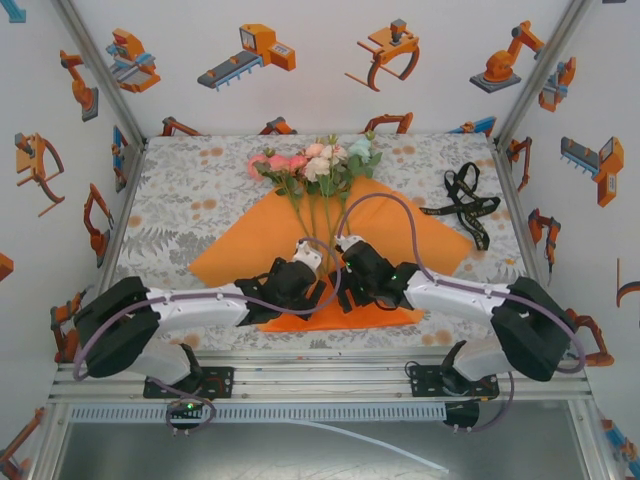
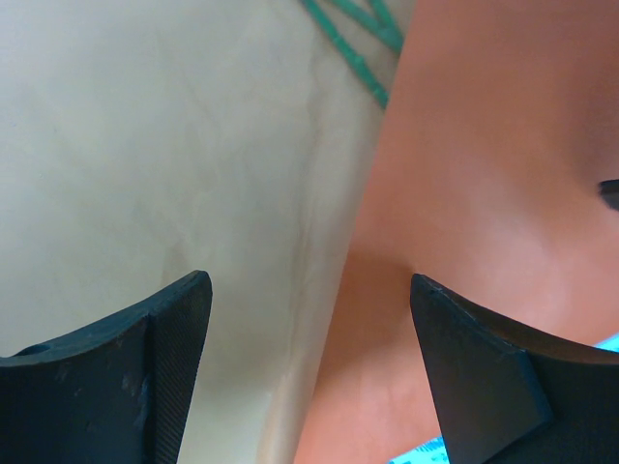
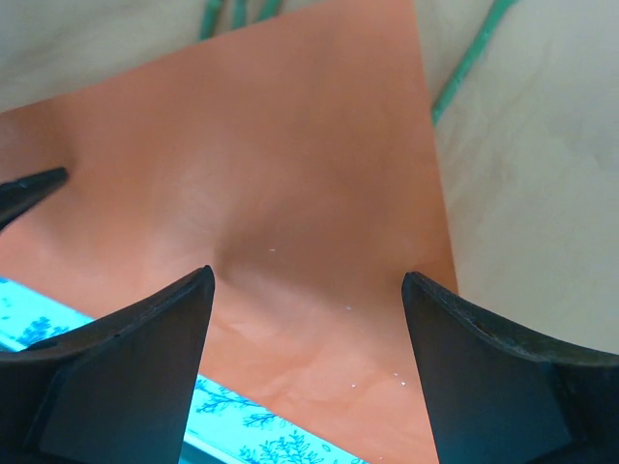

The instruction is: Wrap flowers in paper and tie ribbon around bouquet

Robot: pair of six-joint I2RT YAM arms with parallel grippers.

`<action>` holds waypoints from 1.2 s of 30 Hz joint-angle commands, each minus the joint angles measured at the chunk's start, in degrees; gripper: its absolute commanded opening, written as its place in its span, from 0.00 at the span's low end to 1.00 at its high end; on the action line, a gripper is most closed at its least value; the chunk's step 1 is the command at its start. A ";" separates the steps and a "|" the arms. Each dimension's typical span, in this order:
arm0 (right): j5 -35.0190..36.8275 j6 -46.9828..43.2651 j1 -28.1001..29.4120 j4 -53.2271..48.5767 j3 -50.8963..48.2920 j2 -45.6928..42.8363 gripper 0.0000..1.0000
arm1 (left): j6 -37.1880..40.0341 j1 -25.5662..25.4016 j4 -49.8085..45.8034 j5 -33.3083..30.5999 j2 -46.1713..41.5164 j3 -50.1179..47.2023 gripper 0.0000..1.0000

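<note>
The flowers point(image 1: 312, 165) lie on the orange paper point(image 1: 400, 235), pink, white and mint blooms at the far end and green stems point(image 1: 318, 225) running toward me. At the sheet's near corner my left gripper point(image 1: 306, 256) and right gripper point(image 1: 347, 247) stand close together, both low over the stem ends. The left gripper point(image 2: 309, 285) is open over the edge of an orange paper flap point(image 2: 484, 145), with stems point(image 2: 353, 39) beyond. My right gripper point(image 3: 308, 275) is open above an orange corner flap point(image 3: 290, 174), a stem point(image 3: 474, 58) beside it. The black ribbon point(image 1: 462, 205) lies to the right of the sheet.
A floral tablecloth point(image 1: 180, 200) covers the table inside white walls with robot pictures. Purple cables point(image 1: 390, 205) loop above the right arm. The metal rail point(image 1: 320, 385) with both arm bases runs along the near edge.
</note>
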 commanded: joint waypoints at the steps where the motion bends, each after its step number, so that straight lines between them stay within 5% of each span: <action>1: 4.67 -1.00 0.07 0.63 -0.68 1.17 0.72 | -1.28 0.08 0.51 -3.06 3.03 0.32 0.77; 9: 3.85 -2.64 0.25 -5.86 1.99 -3.65 0.72 | -4.06 0.10 3.22 -4.70 1.84 -1.71 0.78; 20: -1.56 6.05 2.56 -7.35 -2.69 -19.71 0.68 | -2.94 0.15 -0.50 0.29 -17.42 -1.01 0.82; 24: -4.40 5.79 2.54 -2.49 -2.34 -16.38 0.67 | -10.16 0.76 -7.98 -7.09 -21.54 -0.62 0.82; 26: -4.09 4.98 2.56 -0.69 -0.82 -13.03 0.68 | -18.95 5.18 -15.31 -9.65 -23.17 -0.08 0.85; 29: 1.79 3.44 2.52 -0.12 2.38 -7.34 0.68 | -31.81 19.55 -21.79 -2.69 -25.74 -1.77 0.81; 36: 9.89 -0.30 -1.24 3.38 4.57 0.42 0.68 | -34.15 45.75 -18.49 3.04 -28.87 -7.25 0.82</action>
